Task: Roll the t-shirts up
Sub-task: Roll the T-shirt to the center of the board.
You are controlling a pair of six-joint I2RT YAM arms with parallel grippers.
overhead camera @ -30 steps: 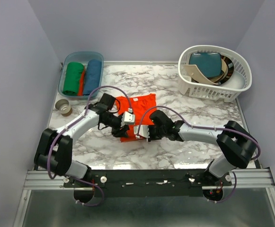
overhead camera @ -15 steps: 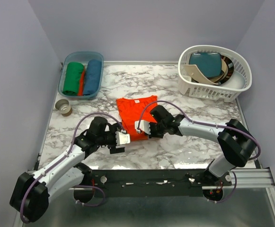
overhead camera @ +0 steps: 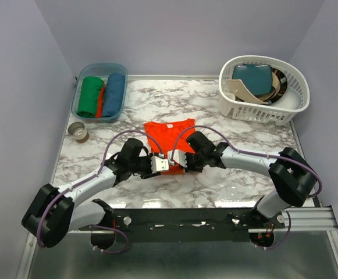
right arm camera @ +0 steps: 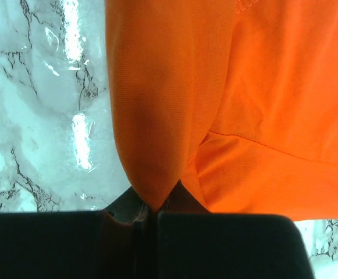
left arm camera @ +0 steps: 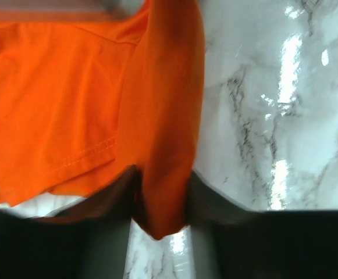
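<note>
Hidden areas: in the top view the near edge of the orange t-shirt (overhead camera: 167, 132) lies under both wrists, so the grip points cannot be seen from above; a purple cable loop crosses the shirt's right side. In both wrist views the fingers are dark and blurred, and the shirt is cut off by the frame edges.

Left pincer (overhead camera: 162, 164): its wrist view shows a thick fold of the shirt (left arm camera: 70, 99) running down between the two fingers (left arm camera: 113, 200), with a finger against each side, and the pincer (left arm camera: 160, 200) is still closing on that fold.

Right pincer (overhead camera: 176, 160): the fabric (right arm camera: 273, 116) narrows to a point where the fingers (right arm camera: 122, 212) meet; the pincer (right arm camera: 154, 210) is pressed together on the pinched fold.

Position: the shirt lies near the centre of the marbled bench (overhead camera: 232, 174), collar end towards the far side; the two pincers sit just beside each other at its near end.

Surroundings, all well apart from the shirt:
- far left, a clear bin (overhead camera: 75, 99) holding a green roll (overhead camera: 90, 96) and a blue roll (overhead camera: 115, 93), with a strip of red-orange fabric between them
- just near of the bin, a tape roll (overhead camera: 78, 132)
- far right, a white basket (overhead camera: 299, 78) with folded items, the top one teal; the lower ones are hard to make out
</note>
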